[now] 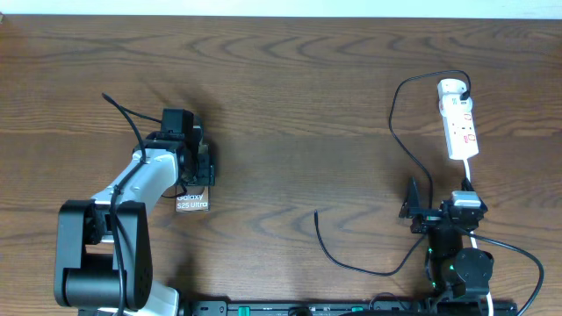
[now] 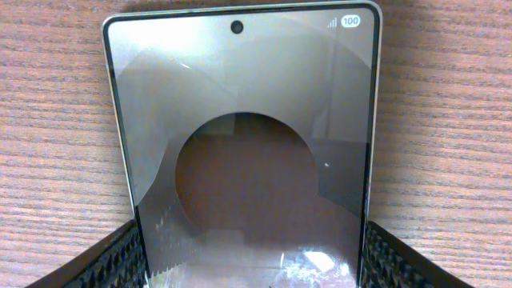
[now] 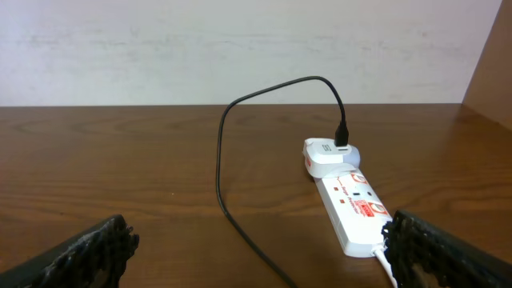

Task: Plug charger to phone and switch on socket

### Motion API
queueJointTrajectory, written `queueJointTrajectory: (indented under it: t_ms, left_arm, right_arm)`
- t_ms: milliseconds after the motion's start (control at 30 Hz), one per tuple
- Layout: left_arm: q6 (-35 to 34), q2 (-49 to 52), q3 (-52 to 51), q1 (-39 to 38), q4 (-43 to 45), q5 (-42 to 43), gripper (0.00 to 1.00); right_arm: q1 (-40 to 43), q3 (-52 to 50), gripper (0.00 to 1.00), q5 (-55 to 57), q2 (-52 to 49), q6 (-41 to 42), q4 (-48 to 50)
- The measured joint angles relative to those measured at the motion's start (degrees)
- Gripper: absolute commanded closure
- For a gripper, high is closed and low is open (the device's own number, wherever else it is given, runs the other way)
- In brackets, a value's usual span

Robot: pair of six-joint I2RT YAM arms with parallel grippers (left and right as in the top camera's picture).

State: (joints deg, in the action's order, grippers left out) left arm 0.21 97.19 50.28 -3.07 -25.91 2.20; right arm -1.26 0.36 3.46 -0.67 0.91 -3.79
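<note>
The phone (image 1: 192,203) is a dark glossy slab with white "Galaxy" lettering, lying at the left of the table. In the left wrist view the phone (image 2: 240,120) fills the frame, with a large round mark on its face. My left gripper (image 1: 195,178) (image 2: 252,248) is shut on the phone's middle, a finger against each long edge. The white socket (image 1: 458,123) (image 3: 352,204) lies at the far right. The charger (image 1: 397,132) (image 3: 220,160) is plugged into its far end. Its free connector tip (image 1: 317,213) lies on the wood. My right gripper (image 1: 436,206) (image 3: 256,256) is open and empty.
The socket's white cord (image 1: 468,180) runs back past my right gripper toward the arm's base. The charger's slack loops along the front edge (image 1: 369,268). A pale wall stands behind the table in the right wrist view (image 3: 240,48).
</note>
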Motion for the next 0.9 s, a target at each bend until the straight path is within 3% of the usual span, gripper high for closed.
queueJointTrajectory:
  t_ms: [133, 367, 900]
  left_arm:
    - [0.0, 0.0, 0.0, 0.0, 0.0, 0.0, 0.80]
    - [0.0, 0.0, 0.0, 0.0, 0.0, 0.0, 0.92]
    - [0.0, -0.2, 0.0, 0.0, 0.0, 0.0, 0.92]
  right_arm:
    - [0.0, 0.0, 0.01, 0.0, 0.0, 0.0, 0.0]
    - [0.0, 0.0, 0.01, 0.0, 0.0, 0.0, 0.0]
    - [0.0, 0.0, 0.01, 0.0, 0.0, 0.0, 0.0]
